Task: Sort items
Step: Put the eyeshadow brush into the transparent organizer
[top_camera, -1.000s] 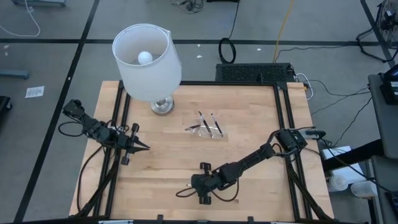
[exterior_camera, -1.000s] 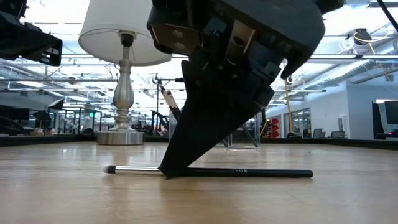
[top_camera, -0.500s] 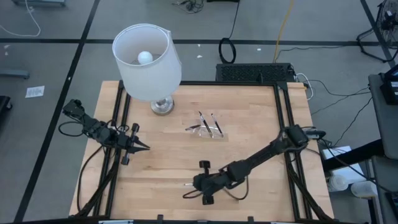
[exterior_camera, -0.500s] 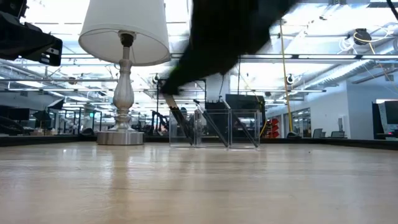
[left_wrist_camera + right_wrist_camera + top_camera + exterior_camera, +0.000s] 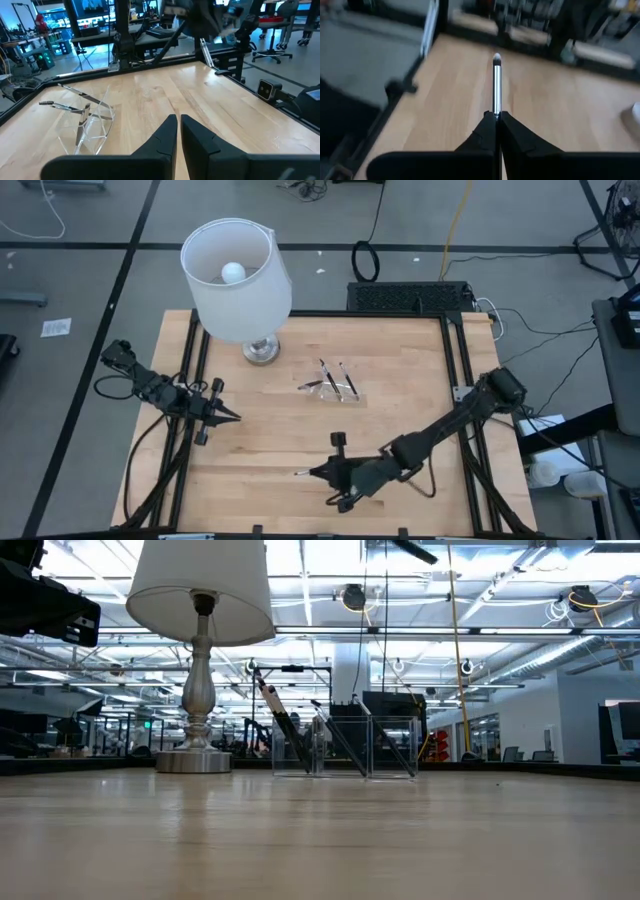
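Observation:
One item, a thin stick (image 5: 496, 85) with a silvery shaft and a pale tip, sticks out ahead of my right gripper (image 5: 322, 472), which is shut on it above the table's near middle. More items (image 5: 335, 378) lean inside the small clear tray (image 5: 345, 393) at mid-table; the low view shows them slanting against the tray's walls (image 5: 345, 745). My left gripper (image 5: 230, 418) waits shut at the table's left side, holding nothing. My right gripper pinches the stick between its two fingertips on the silvery shaft (image 5: 496, 111), behind the pale tip. The fingers come from the table's right side, nearly level, and the stick runs on along them toward the left edge (image 5: 301, 473). It is lifted clear of the table.
A white-shaded lamp (image 5: 238, 275) stands on its silver base (image 5: 261, 351) at the far left of the table. A black frame (image 5: 455, 380) edges the wooden table. Bare wood lies between the tray and the near edge (image 5: 270, 450).
My right gripper has risen from the table near its front edge, taking the stick with it, and has tipped from pointing down to nearly level. The stick lay flat on the wood and now hangs clear, above the low view's field.

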Controlling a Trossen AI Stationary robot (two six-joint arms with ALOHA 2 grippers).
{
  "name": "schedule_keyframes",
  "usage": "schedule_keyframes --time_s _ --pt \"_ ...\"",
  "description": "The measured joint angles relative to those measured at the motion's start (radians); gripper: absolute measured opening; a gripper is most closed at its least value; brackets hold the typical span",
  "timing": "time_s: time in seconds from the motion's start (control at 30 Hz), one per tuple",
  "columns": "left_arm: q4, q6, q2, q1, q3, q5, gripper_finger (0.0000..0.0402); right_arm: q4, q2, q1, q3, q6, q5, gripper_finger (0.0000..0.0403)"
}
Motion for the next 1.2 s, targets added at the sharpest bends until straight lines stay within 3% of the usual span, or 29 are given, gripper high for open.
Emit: schedule_keyframes --time_s 0.2,0.4,0.57,0.8,1.2 --pt "0.0 -0.001 0.0 0.0 0.0 0.0 0.0033 0.503 -0.167 -0.035 -0.347 -0.107 0.002 0.0" --pt "0.0 0.003 0.0 0.0 0.0 0.0 0.0033 1.161 -0.202 -0.109 -0.694 -0.163 -0.049 0.0" --pt "0.0 0.013 0.0 0.0 0.0 -0.003 0.0033 1.426 -0.201 -0.164 -0.837 -0.207 -0.051 0.0" --pt "0.011 0.036 0.0 0.0 -0.001 -0.023 0.0033 1.515 -0.201 -0.255 -0.864 -0.281 -0.18 0.0" --pt "0.05 0.072 0.0 0.0 -0.002 -0.055 0.0033 1.509 -0.201 -0.489 -0.818 -0.216 -0.436 0.0"
